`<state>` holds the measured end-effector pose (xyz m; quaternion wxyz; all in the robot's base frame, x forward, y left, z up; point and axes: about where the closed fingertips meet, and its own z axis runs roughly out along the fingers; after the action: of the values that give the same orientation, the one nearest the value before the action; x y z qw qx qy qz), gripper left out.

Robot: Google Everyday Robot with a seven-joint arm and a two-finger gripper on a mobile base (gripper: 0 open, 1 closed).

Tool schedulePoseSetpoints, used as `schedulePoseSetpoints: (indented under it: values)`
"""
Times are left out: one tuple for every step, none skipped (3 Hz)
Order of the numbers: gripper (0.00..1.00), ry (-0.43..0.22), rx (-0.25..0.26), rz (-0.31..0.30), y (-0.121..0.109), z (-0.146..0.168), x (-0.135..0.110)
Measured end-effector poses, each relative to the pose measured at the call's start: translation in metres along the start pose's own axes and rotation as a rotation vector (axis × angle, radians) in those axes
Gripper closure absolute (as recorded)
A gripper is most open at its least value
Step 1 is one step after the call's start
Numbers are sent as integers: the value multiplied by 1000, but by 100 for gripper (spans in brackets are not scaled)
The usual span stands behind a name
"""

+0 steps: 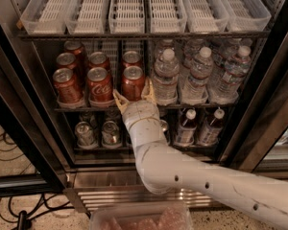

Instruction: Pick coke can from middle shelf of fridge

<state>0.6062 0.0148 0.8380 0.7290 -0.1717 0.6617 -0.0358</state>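
The fridge (33, 143) stands open in the camera view. Its middle shelf (77, 108) holds several red coke cans at the left and clear water bottles (165, 78) at the right. My gripper (133, 94) is open at the shelf's front edge. Its two tan fingers stand either side of the base of the front right coke can (133, 82), not closed on it. Other coke cans (100, 84) stand to its left. The white arm (192, 176) reaches in from the lower right.
The top shelf carries empty white slotted trays (129, 8). The bottom shelf holds silver cans (85, 133) and dark bottles (186, 126). The ribbed steel base (105, 195) lies below. Cables (9, 147) lie on the floor at the left. A clear container (139, 217) sits at the bottom edge.
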Motion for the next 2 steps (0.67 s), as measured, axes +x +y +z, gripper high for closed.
schedulePoseSetpoints:
  values:
    - [41,-4,0,16,0,5,-2]
    - [42,-15,-2,32,0,10,-8]
